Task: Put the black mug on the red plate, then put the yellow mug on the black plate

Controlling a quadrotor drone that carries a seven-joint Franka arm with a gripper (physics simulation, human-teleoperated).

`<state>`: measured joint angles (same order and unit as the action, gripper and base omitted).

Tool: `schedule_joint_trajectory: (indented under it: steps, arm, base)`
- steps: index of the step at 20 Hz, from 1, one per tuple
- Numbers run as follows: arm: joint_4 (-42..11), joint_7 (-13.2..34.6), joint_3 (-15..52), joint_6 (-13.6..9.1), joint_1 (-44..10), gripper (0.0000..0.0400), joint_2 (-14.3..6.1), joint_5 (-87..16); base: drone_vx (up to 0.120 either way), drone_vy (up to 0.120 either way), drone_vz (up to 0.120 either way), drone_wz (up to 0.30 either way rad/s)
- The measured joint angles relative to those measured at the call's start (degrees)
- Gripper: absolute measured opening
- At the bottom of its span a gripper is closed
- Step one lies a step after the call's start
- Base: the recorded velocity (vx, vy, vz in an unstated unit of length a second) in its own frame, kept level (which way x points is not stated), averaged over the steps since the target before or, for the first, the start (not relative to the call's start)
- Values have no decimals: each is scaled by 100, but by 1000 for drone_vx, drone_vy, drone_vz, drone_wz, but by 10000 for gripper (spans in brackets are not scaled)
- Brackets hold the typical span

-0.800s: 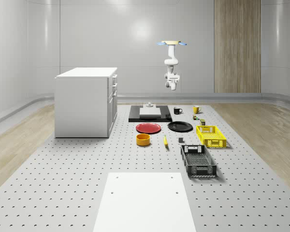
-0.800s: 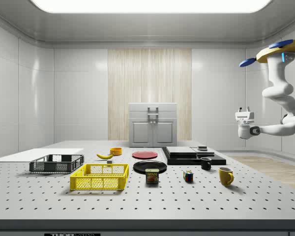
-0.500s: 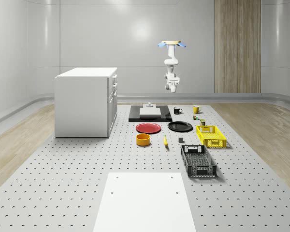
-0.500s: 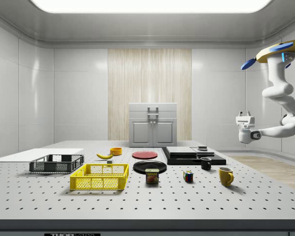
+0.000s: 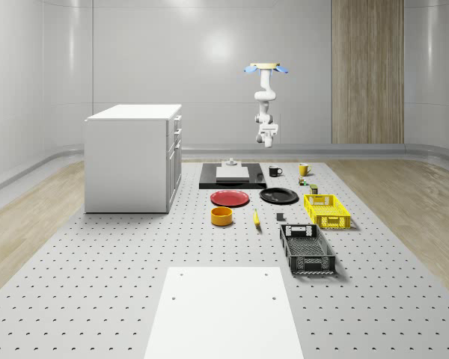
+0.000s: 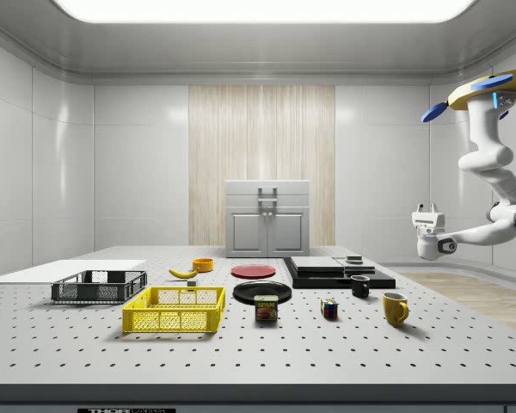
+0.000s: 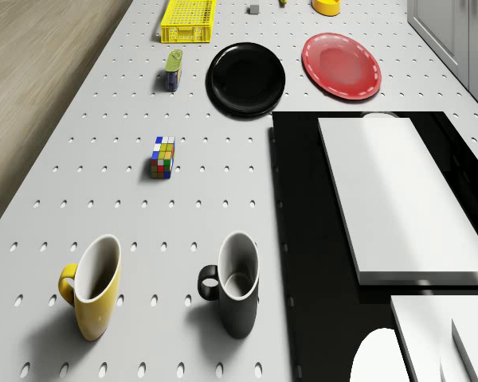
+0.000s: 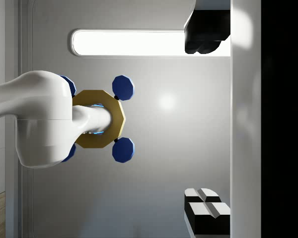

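Observation:
The black mug stands upright on the table beside the black slab, with the yellow mug close by it. Both also stand at the far end in the whole-scene view, black mug and yellow mug. The red plate and black plate lie side by side mid-table, both bare. The drone hovers high beyond the table's far end. My gripper hangs well above the mugs, pointing upward, open and holding nothing; in the wrist view the gripper faces the drone's underside.
A white cabinet stands at the whole-scene view's left. A black slab carries white blocks. A yellow crate, black crate, orange bowl, banana, Rubik's cube, can and white sheet lie about.
The arm has swung a little: the gripper has shifted slightly toward the side view's right and lower. The mugs and plates have not moved.

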<state>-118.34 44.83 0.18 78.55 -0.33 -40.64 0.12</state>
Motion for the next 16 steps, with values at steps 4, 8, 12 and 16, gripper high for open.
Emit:
schedule_joint_trajectory:
  steps: [4, 8, 12, 16]
  arm:
    - [94, -2, 2, -44, -4, 400, 32, 1]
    - [125, -3, 5, -51, -7, 400, 39, 2]
    - [131, -4, 7, -44, -10, 400, 34, 3]
    - [126, -5, 9, -30, -13, 400, 25, 2]
  base:
    - [120, 0, 0, 0]
    - [120, 0, 0, 0]
    - [120, 0, 0, 0]
    - [120, 0, 0, 0]
